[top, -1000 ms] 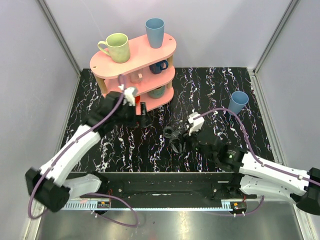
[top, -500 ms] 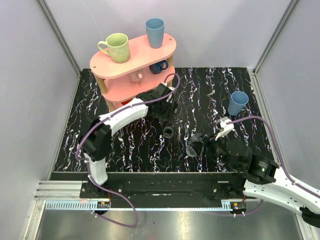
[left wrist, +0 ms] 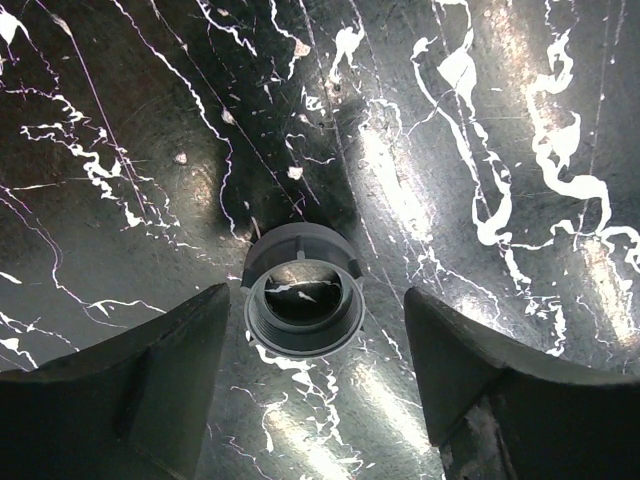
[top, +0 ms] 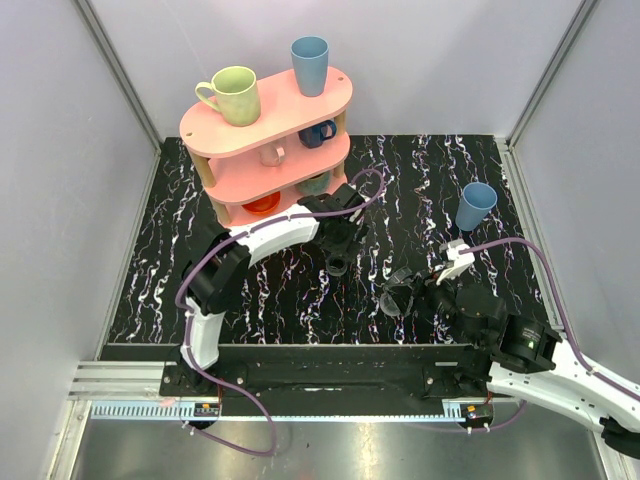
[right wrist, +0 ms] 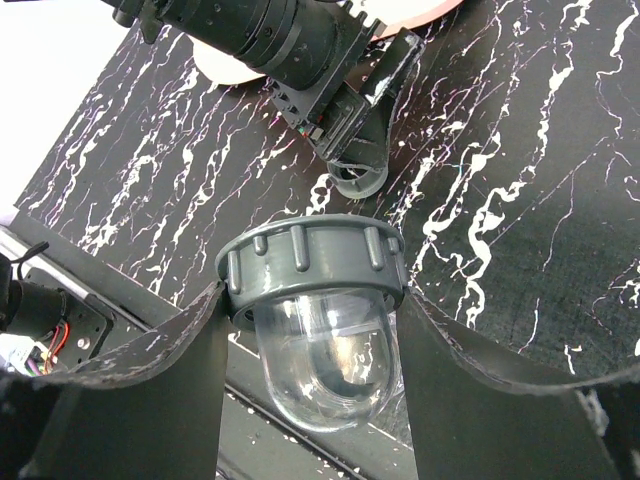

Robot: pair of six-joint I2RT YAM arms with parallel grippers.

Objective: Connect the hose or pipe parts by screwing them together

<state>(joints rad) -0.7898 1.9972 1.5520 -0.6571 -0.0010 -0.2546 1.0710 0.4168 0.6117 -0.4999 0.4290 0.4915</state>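
The dark round collar (left wrist: 303, 300) stands on the black marbled table with its threaded opening facing up. My left gripper (left wrist: 318, 296) is open around it, one finger on each side with a gap to both. From above, the collar (top: 338, 266) lies just under the left gripper (top: 338, 252) at the table's middle. My right gripper (right wrist: 312, 300) is shut on the grey-translucent fitting (right wrist: 315, 330), pinching its ribbed grey rim with the clear dome hanging below. That fitting (top: 392, 298) is held to the right of the collar, nearer the front. The right wrist view also shows the collar (right wrist: 358, 180) below the left fingers.
A pink three-tier shelf (top: 215, 130) with several mugs stands at the back left, close behind the left arm. A blue cup (top: 476, 205) stands on the table at the right. A metal rail (top: 300, 375) runs along the near edge.
The left arm swung from the shelf to the table's middle and came down over the collar, its jaws narrowing. The right gripper drew back to the right with the fitting.
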